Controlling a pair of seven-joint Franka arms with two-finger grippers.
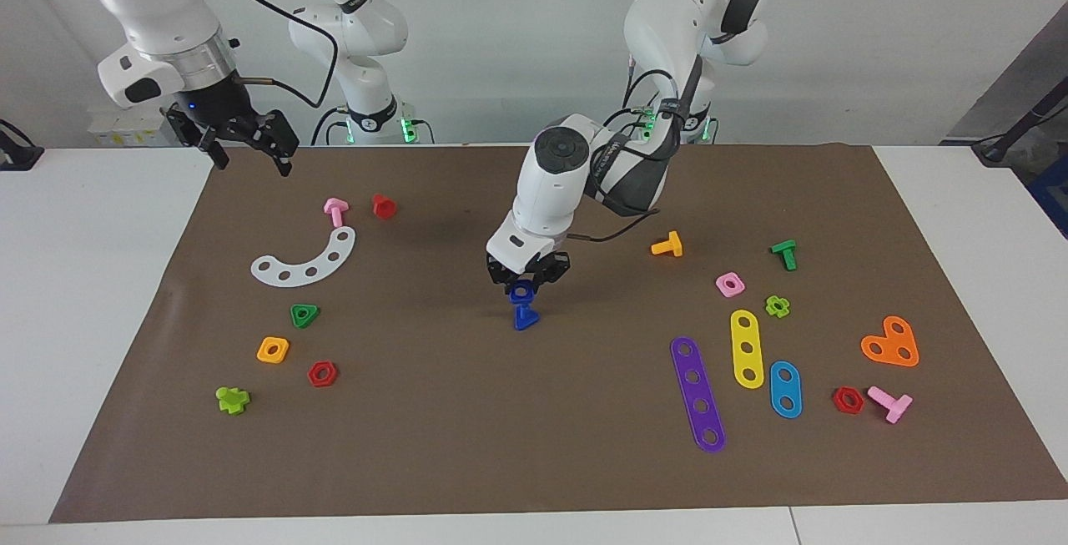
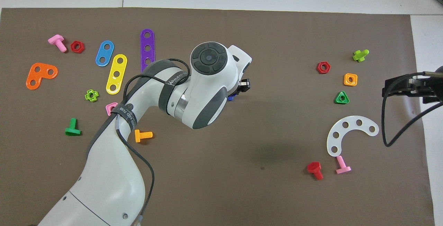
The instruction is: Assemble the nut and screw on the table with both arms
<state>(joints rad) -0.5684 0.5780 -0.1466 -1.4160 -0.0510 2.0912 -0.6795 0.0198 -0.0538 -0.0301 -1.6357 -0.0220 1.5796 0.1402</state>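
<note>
In the facing view my left gripper [image 1: 525, 280] is shut on the dark blue square nut [image 1: 521, 291], held flat just above the mat [image 1: 467, 428]. Straight under the nut, on the mat, stands the dark blue screw [image 1: 526, 320] on its triangular head. In the overhead view the left arm's wrist covers both, and only a dark blue sliver shows at its edge. My right gripper [image 1: 252, 163] [image 2: 389, 87] hangs open and empty, raised over the mat's edge at the right arm's end of the white table [image 1: 83, 295], where the right arm waits.
Toward the right arm's end lie a white arc plate [image 1: 304, 261], pink bolt [image 1: 335, 211], red bolt [image 1: 384, 206], green triangular nut [image 1: 304, 315], orange nut [image 1: 273, 350] and red nut [image 1: 322, 374]. Toward the left arm's end lie an orange bolt [image 1: 667, 244], pink nut [image 1: 730, 284] and several coloured strips.
</note>
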